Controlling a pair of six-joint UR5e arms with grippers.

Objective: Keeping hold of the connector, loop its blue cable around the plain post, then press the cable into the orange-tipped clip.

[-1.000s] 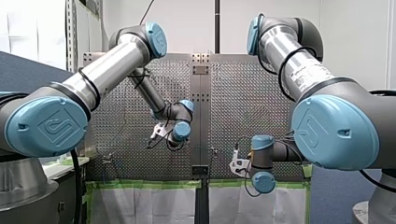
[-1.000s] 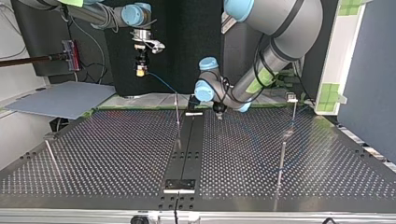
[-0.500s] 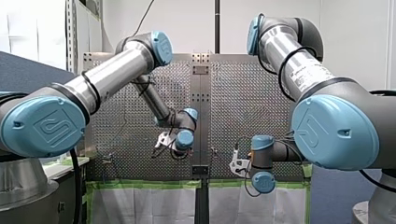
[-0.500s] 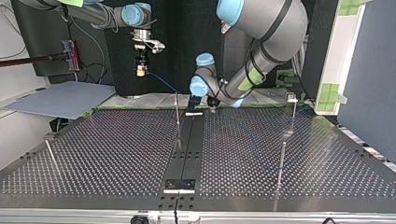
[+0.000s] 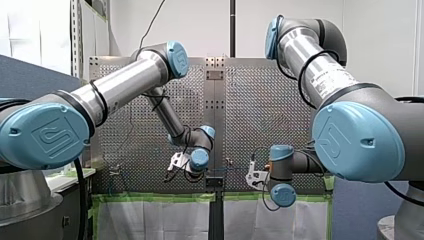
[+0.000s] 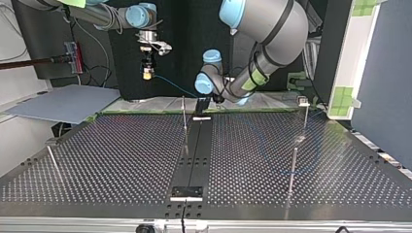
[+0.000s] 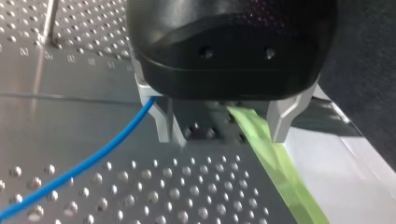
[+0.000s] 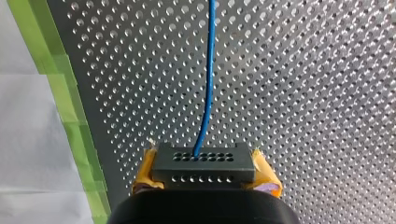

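My right gripper (image 8: 203,169) is shut on the black connector (image 8: 203,161), with a yellow pad (image 8: 144,173) on each side of it. The blue cable (image 8: 208,79) runs out of the connector over the perforated table. In the top view my right gripper (image 6: 147,68) hangs above the table's far edge, and the cable (image 6: 172,88) slopes down from it towards my left gripper (image 6: 212,99). The left wrist view shows my left gripper (image 7: 223,125) open just above the table, metal fingers (image 7: 162,122) apart. The cable (image 7: 88,165) passes outside one finger. The plain post (image 6: 184,112) stands close by.
More thin posts stand at the top view's right (image 6: 293,167) and left (image 6: 51,159), and one at the far right carries a pale head (image 6: 303,101). Green tape (image 7: 275,163) marks the table's edge under my left gripper. A dark strip (image 6: 195,150) runs down the table's middle.
My left arm has swung its gripper down and rightwards in the front view, to the table's edge by the cable. My right arm and the connector have stayed still.
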